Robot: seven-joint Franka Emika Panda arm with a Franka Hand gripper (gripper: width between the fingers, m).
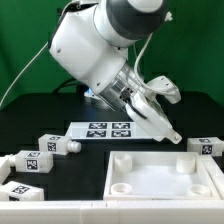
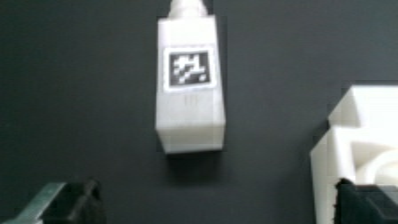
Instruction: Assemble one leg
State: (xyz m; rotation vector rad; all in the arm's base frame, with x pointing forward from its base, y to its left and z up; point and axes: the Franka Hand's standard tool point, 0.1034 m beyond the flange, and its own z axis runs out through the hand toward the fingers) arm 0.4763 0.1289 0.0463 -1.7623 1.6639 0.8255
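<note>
A white square-sectioned leg (image 2: 191, 85) with a black-and-white marker tag lies on the black table, ahead of my gripper (image 2: 217, 205). The jaws stand wide apart with only bare table between them, and they do not touch the leg. In the exterior view my gripper (image 1: 163, 122) hangs tilted over the table behind the large white tray-like piece (image 1: 165, 178). One leg (image 1: 205, 147) lies at that view's right, past the tray's far corner. Three more legs (image 1: 52, 145) (image 1: 30, 160) (image 1: 12, 190) lie at that view's left.
The marker board (image 1: 105, 130) lies flat on the table under the arm. A corner of the tray-like piece (image 2: 365, 130) stands close beside one finger in the wrist view. A green backdrop closes the back of the scene.
</note>
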